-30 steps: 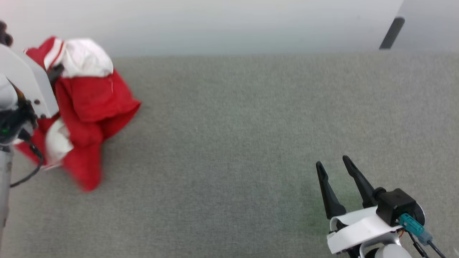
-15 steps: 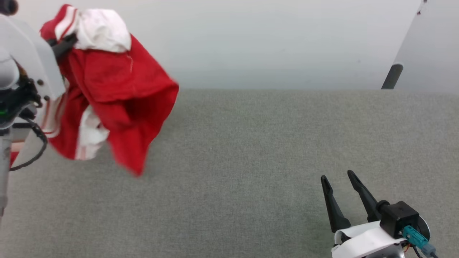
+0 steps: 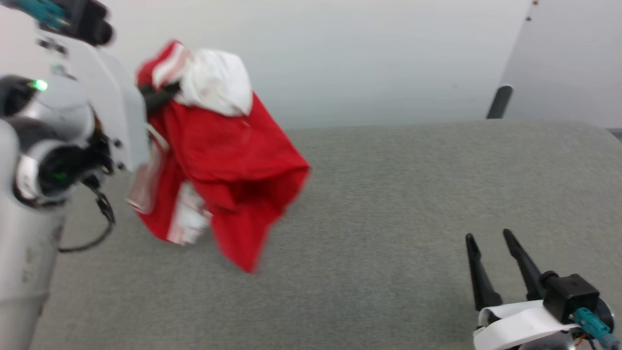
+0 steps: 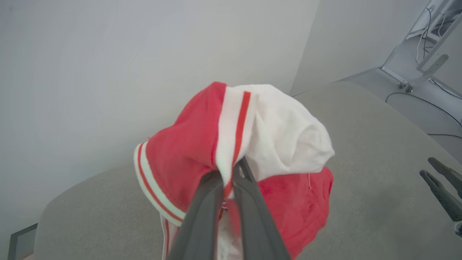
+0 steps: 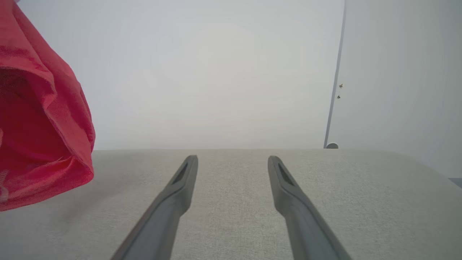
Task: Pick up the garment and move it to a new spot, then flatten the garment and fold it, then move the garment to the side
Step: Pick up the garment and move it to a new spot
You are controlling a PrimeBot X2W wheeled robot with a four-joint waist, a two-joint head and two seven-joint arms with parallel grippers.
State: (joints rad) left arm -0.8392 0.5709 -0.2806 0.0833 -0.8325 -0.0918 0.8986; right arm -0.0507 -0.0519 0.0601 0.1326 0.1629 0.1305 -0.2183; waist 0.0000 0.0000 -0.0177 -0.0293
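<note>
One garment (image 3: 228, 160) hangs over grey table (image 3: 388, 218), white wall beyond.

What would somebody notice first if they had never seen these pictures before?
The bunched red and white shirt grabs the eye first, dangling at the upper left of the head view from the left gripper, which is shut on its striped trim. Next comes the right gripper, open and holding nothing, at the lower right over the grey table.
</note>
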